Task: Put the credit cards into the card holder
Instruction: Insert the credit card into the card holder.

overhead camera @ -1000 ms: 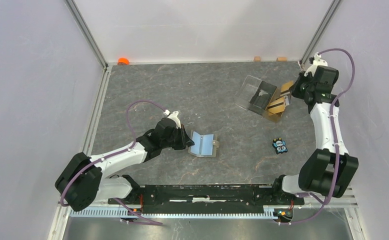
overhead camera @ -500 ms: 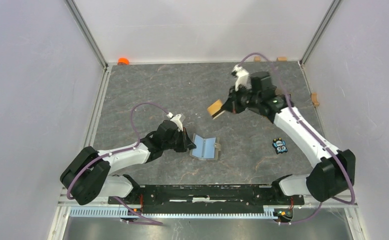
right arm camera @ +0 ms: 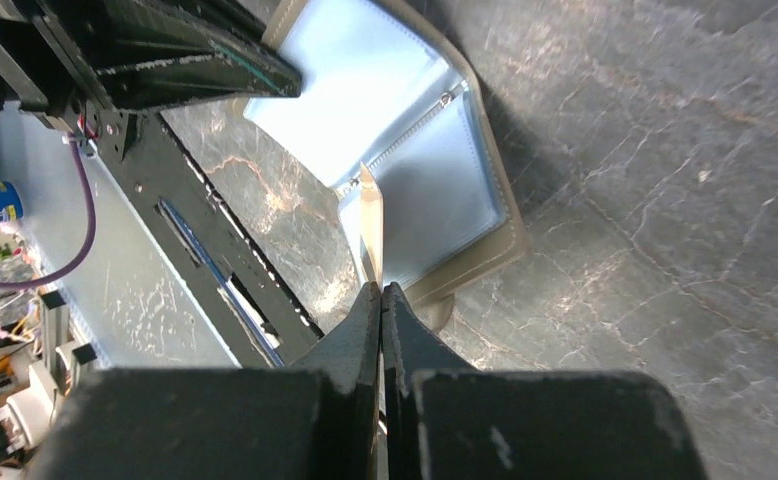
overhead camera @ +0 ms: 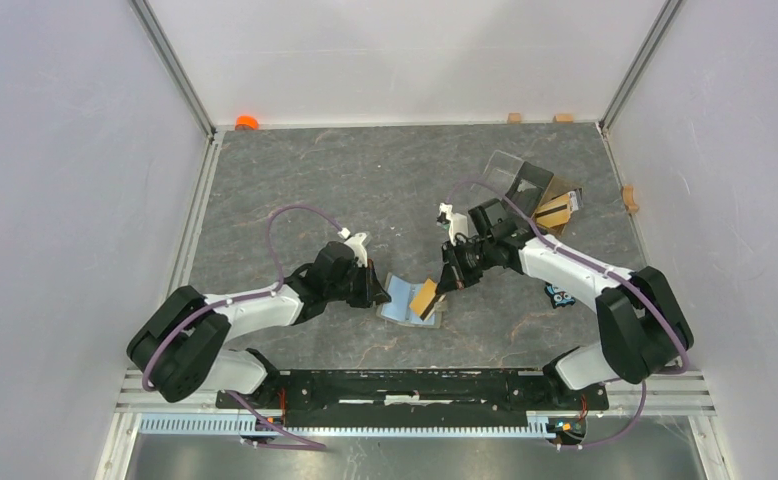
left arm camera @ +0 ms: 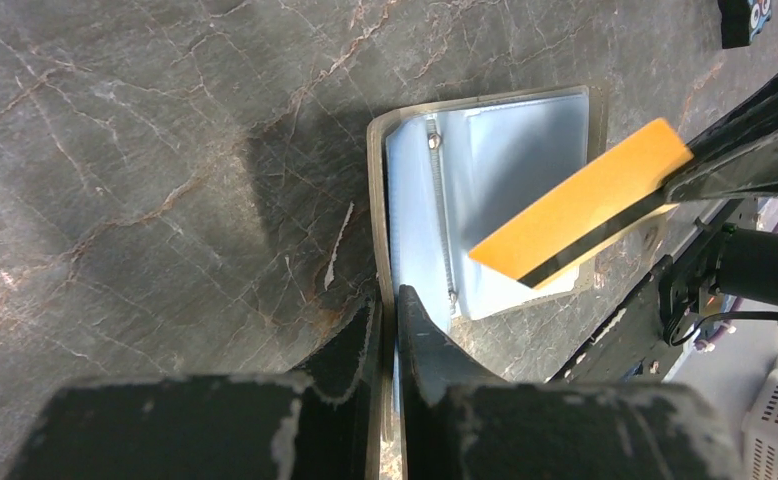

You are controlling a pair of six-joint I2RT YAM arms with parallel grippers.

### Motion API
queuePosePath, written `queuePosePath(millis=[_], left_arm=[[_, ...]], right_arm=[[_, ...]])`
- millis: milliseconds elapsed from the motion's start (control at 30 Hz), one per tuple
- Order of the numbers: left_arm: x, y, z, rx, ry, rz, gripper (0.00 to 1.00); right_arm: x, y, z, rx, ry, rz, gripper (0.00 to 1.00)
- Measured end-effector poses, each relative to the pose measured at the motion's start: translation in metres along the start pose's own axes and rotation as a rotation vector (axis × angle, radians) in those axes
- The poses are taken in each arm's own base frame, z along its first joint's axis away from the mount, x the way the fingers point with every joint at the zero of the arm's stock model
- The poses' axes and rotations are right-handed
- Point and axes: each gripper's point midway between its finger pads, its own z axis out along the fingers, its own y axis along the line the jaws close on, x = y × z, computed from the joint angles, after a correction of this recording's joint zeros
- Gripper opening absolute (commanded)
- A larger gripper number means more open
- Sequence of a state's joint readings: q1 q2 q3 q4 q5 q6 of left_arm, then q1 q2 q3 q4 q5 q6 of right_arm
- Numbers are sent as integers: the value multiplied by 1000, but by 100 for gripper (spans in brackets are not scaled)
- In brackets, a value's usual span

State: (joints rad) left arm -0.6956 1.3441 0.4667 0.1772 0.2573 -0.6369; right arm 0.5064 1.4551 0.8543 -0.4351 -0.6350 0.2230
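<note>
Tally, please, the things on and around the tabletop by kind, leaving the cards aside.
Olive-khaki rectangular card holder, open: 1
Clear plastic box: 1
Black-and-blue toy figure: 1
Small tan blocks at edges: 3
Orange round object: 1
Total: 7

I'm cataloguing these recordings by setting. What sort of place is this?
Probably a robotics lab test cell: plain pale walls on metal posts box in a stone-patterned table, with a left arm and right arm bolted at its near edge.
</note>
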Motion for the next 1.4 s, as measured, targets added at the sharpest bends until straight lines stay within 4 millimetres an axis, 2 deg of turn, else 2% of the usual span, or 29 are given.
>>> queuePosePath(millis=[167,500,1033,1400], left_arm=[[2,1,2,8,11,2,2],[5,5,5,14,20,-5,2],[7,8,6,12,26,-12,2],[7,7,7,26,33,-15,2]], right_arm=[[15,-5,9,-19,42,30,0],[29,-18,27,-23,67,122,0],[29,-36,40,12,61,179,0],[25,-41,44,19,97,149,0]])
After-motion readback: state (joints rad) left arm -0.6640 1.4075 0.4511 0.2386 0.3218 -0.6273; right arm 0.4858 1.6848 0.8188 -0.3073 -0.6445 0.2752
